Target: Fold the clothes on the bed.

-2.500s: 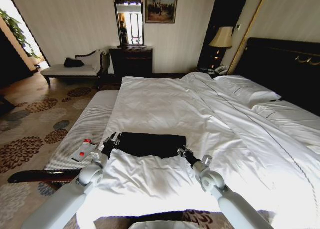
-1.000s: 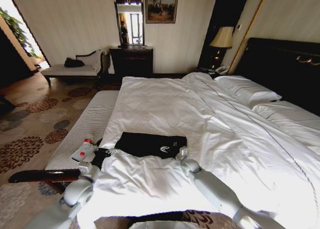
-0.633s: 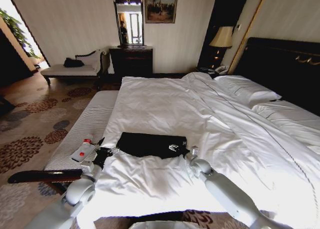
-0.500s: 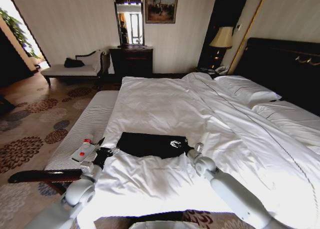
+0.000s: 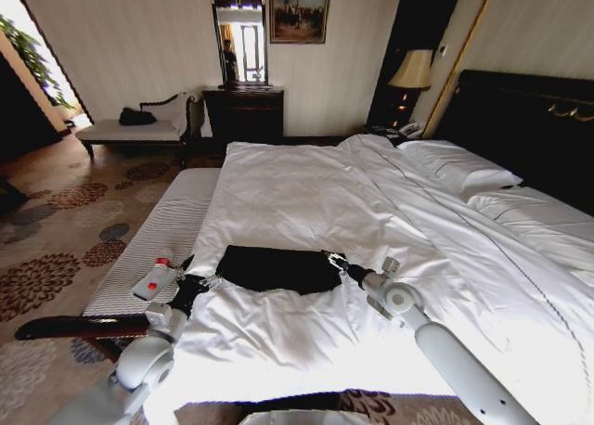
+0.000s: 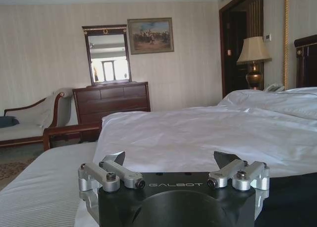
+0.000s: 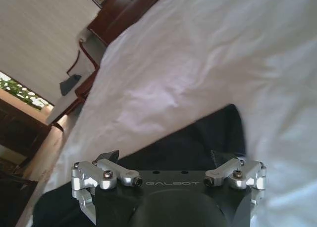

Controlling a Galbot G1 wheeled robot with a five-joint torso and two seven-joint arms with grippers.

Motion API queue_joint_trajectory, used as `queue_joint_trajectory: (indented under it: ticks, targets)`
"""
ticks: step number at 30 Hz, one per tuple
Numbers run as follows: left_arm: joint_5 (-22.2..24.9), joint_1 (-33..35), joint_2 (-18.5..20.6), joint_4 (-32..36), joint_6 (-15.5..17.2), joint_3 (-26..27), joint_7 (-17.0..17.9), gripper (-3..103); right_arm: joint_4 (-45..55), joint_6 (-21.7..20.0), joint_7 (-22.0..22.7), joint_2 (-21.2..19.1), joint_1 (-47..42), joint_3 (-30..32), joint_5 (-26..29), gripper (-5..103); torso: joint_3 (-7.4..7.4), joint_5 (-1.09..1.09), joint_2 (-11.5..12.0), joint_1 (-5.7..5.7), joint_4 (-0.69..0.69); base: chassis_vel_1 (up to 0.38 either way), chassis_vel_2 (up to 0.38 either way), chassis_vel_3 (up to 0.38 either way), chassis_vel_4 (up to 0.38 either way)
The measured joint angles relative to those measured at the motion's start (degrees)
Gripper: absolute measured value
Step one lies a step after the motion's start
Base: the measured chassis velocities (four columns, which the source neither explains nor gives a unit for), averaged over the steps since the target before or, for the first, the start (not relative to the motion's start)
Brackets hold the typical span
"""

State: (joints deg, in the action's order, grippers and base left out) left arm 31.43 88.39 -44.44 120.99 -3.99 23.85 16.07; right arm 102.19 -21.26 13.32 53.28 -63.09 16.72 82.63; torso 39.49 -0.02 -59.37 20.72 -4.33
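Bed of great size, dressed in soft white sheets rumpled into long diagonal folds, with plump pillows and a tall dark headboard at the far right. Grey-striped bench flush along the bed's left edge, bearing a small flat white object with red marks. Patterned floral carpet beyond, and a dark wooden dresser under a framed mirror against the striped wall. Black T-shirt lying on the near left part of the bed, folded into a flat, roughly rectangular dark slab of soft matte fabric, lettering hidden. Right gripper at the shirt's far right corner, smooth white arm reaching in from the lower right; from the right wrist view, jaws spread wide over black cloth, metal fingers holding nothing. Left gripper just beside the shirt's left edge, at the boundary of bed and bench; from the left wrist view, jaws likewise parted and empty, metal fingers bright, a strip of black fabric visible beside the black housing.
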Motion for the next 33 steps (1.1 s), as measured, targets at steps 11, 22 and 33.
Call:
queue_joint_trajectory:
  ticks: [11,22,33]
  targets:
    - [-0.6,0.8,-0.3,1.1,0.1,-0.3,0.1,100,-3.6,-2.0,-1.0,1.3,-2.5,1.6,-1.2,100,0.0,-0.01,0.0,0.0,0.0,0.0,0.0,0.0,0.0]
    - [-2.0,0.7,-0.3,0.0,0.2,-0.6,0.7,100,-6.8,-2.9,0.2,5.5,0.9,-1.2,-0.2,100,0.01,-0.02,0.0,0.0,0.0,0.0,0.0,0.0,0.0]
    - [-0.7,1.6,-0.1,0.9,0.9,2.4,1.4,100,-8.9,-3.2,0.6,9.0,3.3,-4.9,-2.1,101,0.0,-0.02,0.0,0.0,0.0,0.0,0.0,0.0,0.0]
